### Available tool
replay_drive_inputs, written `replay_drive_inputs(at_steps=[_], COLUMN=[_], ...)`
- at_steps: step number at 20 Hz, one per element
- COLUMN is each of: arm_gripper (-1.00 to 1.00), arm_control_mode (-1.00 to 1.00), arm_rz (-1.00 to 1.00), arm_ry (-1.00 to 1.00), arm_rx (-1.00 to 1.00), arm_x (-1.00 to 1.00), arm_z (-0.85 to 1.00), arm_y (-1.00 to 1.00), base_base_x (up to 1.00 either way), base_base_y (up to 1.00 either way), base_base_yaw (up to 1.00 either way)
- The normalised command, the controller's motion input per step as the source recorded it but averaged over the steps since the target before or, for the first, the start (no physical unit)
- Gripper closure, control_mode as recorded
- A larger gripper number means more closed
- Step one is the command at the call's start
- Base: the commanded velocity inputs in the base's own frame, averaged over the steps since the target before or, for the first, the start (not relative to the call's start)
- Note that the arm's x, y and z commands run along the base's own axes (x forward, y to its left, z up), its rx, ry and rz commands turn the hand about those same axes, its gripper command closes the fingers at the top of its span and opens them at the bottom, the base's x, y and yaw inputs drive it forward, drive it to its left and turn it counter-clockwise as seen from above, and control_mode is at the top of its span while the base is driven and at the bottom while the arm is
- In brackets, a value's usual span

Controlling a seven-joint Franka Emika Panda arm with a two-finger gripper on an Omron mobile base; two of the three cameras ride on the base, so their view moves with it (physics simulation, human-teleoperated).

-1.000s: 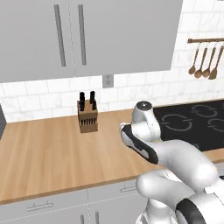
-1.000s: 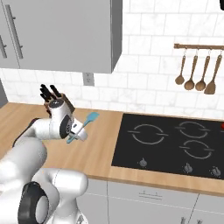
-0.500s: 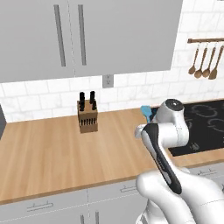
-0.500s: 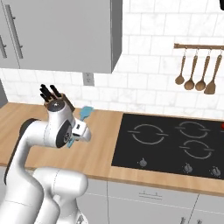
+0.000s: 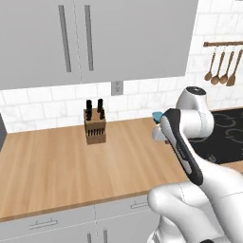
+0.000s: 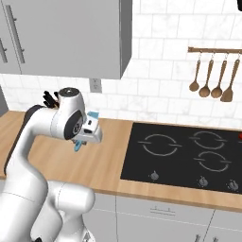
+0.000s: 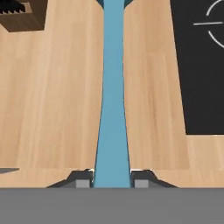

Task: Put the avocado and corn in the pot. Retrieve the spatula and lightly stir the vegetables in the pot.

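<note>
gripper (image 7: 112, 181) pinching the spatula (image 7: 112, 96) by its handle, held up over the wooden counter (image 7: 57, 105) between knife block (image 5: 94, 126) and stovetop (image 6: 189, 156)

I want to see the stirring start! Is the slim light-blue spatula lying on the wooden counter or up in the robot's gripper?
In the gripper: the slim light-blue spatula runs between its two dark fingertips, above the wooden counter.
</note>
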Motion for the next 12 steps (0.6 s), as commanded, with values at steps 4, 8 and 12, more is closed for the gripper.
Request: replay_drive_inputs(at_steps=[4,8,12], arm_gripper=[1.00,1.00,1.00], arm_control_mode=[-1.00,-1.00,-1.00], arm_rz=[0.00,0.00,0.00], arm_ry=[0.01,0.00,0.00], arm_rx=[0.00,0.00,0.00], arm_x=[0.00,0.00,0.00], arm_z=[0.00,0.00,0.00], arm_y=[0.00,0.00,0.00], base_base_x=[0.00,0.00,0.00], base_base_y=[0.00,0.00,0.00], base_base_yaw=[0.00,0.00,0.00])
